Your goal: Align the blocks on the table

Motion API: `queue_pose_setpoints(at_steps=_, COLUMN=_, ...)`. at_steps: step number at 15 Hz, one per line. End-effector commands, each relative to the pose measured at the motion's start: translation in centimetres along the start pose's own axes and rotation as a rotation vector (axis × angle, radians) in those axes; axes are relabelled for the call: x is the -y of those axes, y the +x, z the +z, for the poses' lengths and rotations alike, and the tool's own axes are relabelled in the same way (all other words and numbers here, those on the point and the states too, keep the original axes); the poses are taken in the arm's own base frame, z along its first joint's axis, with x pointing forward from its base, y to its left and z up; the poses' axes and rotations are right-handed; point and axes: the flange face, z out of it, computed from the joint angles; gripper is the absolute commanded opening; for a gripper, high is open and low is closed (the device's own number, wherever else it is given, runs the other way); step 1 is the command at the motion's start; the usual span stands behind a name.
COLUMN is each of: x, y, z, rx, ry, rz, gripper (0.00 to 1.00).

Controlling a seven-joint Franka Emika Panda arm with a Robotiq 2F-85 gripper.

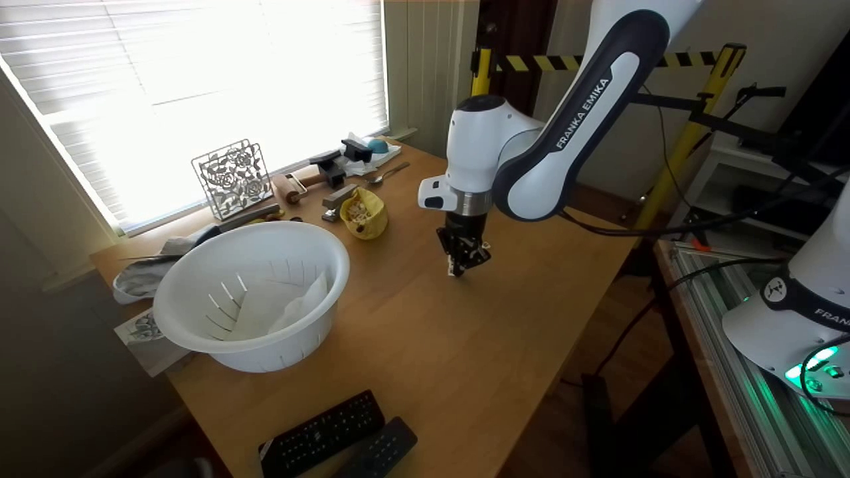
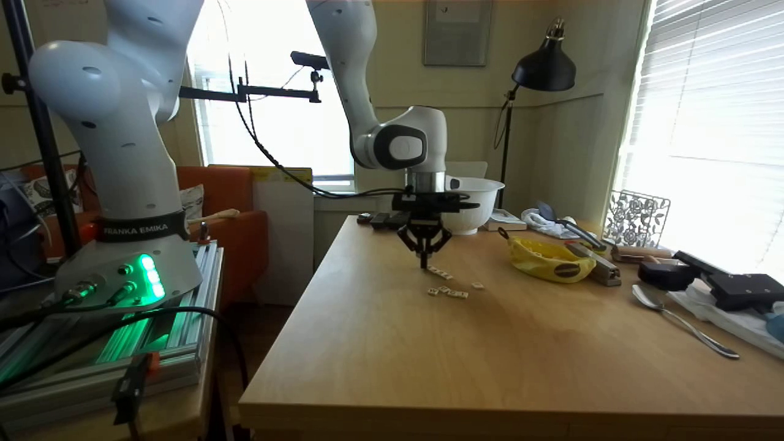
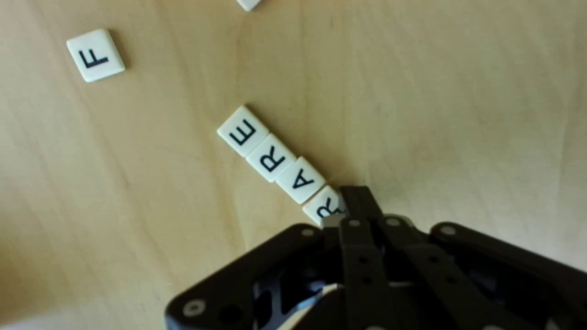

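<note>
The blocks are small whitish letter tiles on the light wooden table. In the wrist view, tiles E, R, A and another R form a slightly stepped diagonal row. Tile F lies apart at upper left, and a further tile is cut off by the top edge. My gripper is shut, fingertips together, down beside the last R and partly covering it. In an exterior view the gripper stands at the end of the row, with several tiles nearby.
A white bowl and black remotes stand on the table. A yellow pouch, a stapler-like grey bar, a spoon and a metal rose-pattern holder lie towards the window side.
</note>
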Motion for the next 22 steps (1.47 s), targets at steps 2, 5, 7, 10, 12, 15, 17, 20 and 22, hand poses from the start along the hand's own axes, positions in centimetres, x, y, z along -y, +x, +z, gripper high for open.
queue_pose_setpoints(at_steps=2, x=-0.2, y=-0.6, z=1.1, rx=0.025, ry=0.025, rz=-0.024, gripper=0.0)
queue_pose_setpoints(at_steps=5, x=-0.4, y=-0.7, z=0.2, rx=0.014, ry=0.02, rz=-0.017, gripper=0.0)
queue_pose_setpoints(at_steps=7, x=-0.5, y=-0.9, z=-0.6, rx=0.02, ry=0.01, rz=-0.006, gripper=0.0)
queue_pose_setpoints(at_steps=10, x=-0.7, y=-1.5, z=-1.1, rx=0.027, ry=0.009, rz=0.012, gripper=0.0)
queue_pose_setpoints(at_steps=12, x=-0.9, y=-1.8, z=-1.5, rx=0.026, ry=0.003, rz=0.017, gripper=0.0)
queue_pose_setpoints(at_steps=15, x=-1.0, y=-1.8, z=-2.2, rx=0.021, ry=-0.01, rz=0.023, gripper=0.0)
queue_pose_setpoints(at_steps=17, x=-1.1, y=-1.8, z=-2.9, rx=0.023, ry=-0.02, rz=0.043, gripper=0.0)
queue_pose_setpoints(at_steps=20, x=-1.5, y=-2.3, z=-3.9, rx=0.032, ry=-0.038, rz=0.106, gripper=0.26)
queue_pose_setpoints(at_steps=22, x=-1.9, y=-2.8, z=-4.6, rx=0.035, ry=-0.04, rz=0.168, gripper=0.33)
